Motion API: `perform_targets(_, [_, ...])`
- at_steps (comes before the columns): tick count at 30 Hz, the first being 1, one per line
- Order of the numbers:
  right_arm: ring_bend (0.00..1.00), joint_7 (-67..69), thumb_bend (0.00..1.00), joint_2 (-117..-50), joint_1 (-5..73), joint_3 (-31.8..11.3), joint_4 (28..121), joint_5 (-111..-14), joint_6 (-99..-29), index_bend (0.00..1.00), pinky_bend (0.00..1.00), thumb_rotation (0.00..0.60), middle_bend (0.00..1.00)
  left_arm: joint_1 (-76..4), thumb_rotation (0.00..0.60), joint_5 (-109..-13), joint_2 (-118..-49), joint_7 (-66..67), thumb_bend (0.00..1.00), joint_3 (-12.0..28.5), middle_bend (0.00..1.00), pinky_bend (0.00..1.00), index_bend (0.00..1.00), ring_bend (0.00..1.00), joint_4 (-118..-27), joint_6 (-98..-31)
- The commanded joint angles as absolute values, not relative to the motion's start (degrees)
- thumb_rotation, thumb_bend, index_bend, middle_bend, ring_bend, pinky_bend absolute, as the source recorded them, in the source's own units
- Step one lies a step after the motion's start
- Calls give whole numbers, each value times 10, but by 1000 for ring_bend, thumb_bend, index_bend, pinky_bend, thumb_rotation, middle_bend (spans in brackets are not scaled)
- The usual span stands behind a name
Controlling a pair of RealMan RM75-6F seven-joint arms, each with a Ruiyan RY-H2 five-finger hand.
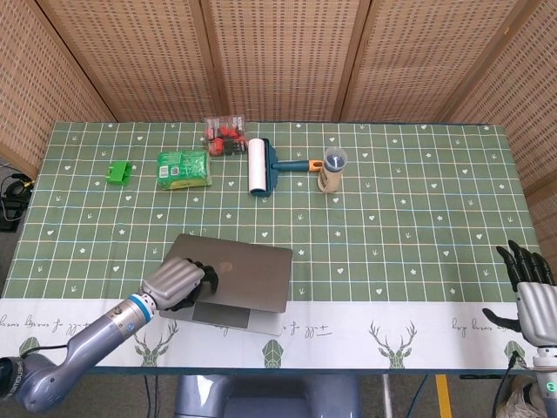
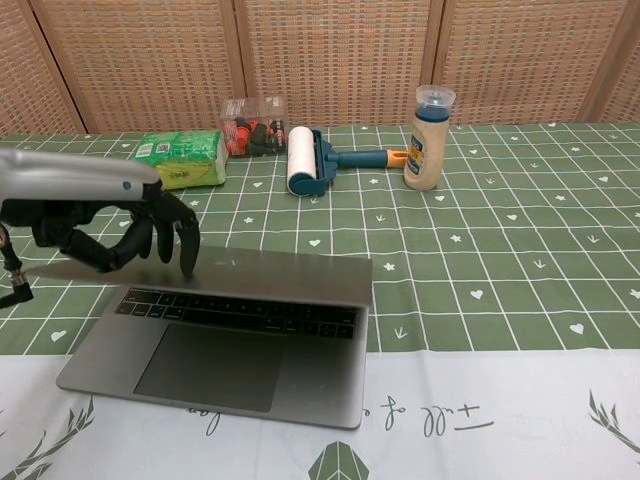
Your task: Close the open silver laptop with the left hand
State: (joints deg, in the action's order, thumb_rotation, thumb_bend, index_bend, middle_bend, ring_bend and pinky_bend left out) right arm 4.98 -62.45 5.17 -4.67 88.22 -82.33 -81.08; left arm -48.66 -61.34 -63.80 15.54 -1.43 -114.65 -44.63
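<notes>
One step is in hand: the lid of the silver laptop (image 2: 262, 275) hangs tilted just above its keyboard, not yet flat, with a wedge of keys and the trackpad showing in the chest view. The laptop sits near the table's front edge, left of centre. The left hand (image 2: 120, 232) rests its curled fingertips (image 2: 186, 262) on the lid's left part, holding nothing. My judgement is that the next move calls for a gentle downward press until the lid meets the base, then a lift clear.

The table (image 1: 409, 226) carries a green checked cloth with a white deer-print border at the front; woven wicker screens (image 1: 278, 52) stand behind it. Along the back edge lie a green packet (image 1: 184, 168), a lint roller (image 1: 261, 165), a box of red items (image 1: 224, 132), a capped bottle (image 1: 332, 169) and a small green block (image 1: 119, 171). The right hand (image 1: 529, 292) hangs off the front right corner, empty with fingers spread.
</notes>
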Motion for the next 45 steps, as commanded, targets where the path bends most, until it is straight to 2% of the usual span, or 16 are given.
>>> perform_targets(1, [0, 49, 23, -624, 51, -46, 884, -826, -813, 16, 0, 600, 0, -478, 600, -617, -657, 158, 1000, -28, 313, 337, 412, 319, -1131, -443])
perform_targets(11, [0, 45, 23, -622, 49, -42, 891, -834, -819, 22, 0, 600, 0, -458, 600, -619, -707, 170, 1000, -46, 311, 336, 404, 319, -1093, -455])
perform_targets(22, [0, 44, 23, -618, 47, -39, 898, -842, -824, 22, 0, 600, 0, -438, 600, -626, -705, 172, 1000, -58, 263, 315, 345, 297, -1088, -470])
perform_targets(30, [0, 40, 23, -616, 42, -35, 906, -855, -836, 22, 0, 600, 0, -426, 600, -620, -714, 173, 1000, -68, 261, 314, 342, 295, -1078, -466])
perform_targets(33, [0, 38, 23, -615, 40, -33, 910, -861, -842, 21, 0, 600, 0, -418, 600, -628, -714, 169, 997, -69, 229, 292, 315, 266, -1078, -475])
perform_targets(35, [0, 36, 22, -615, 39, -32, 912, -866, -847, 22, 0, 600, 0, -410, 600, -641, -709, 161, 941, -67, 193, 263, 285, 232, -1084, -486])
perform_targets(38, [0, 34, 22, -615, 38, -31, 914, -870, -850, 22, 0, 600, 0, -385, 600, -681, -698, 136, 745, -62, 110, 180, 221, 155, -1098, -528])
perform_targets(40, [0, 33, 23, -615, 38, -30, 914, -871, -850, 21, 0, 600, 0, -360, 600, -719, -692, 127, 575, -66, 24, 83, 152, 58, -1102, -571])
perform_targets(42, [0, 31, 22, -615, 38, -29, 915, -872, -849, 21, 0, 600, 0, -331, 600, -749, -690, 131, 451, -71, 0, 28, 81, 7, -1099, -622])
perform_targets(45, [0, 26, 22, -617, 38, -28, 915, -875, -849, 21, 0, 600, 0, -276, 600, -792, -706, 153, 302, -77, 0, 0, 3, 0, -1072, -719])
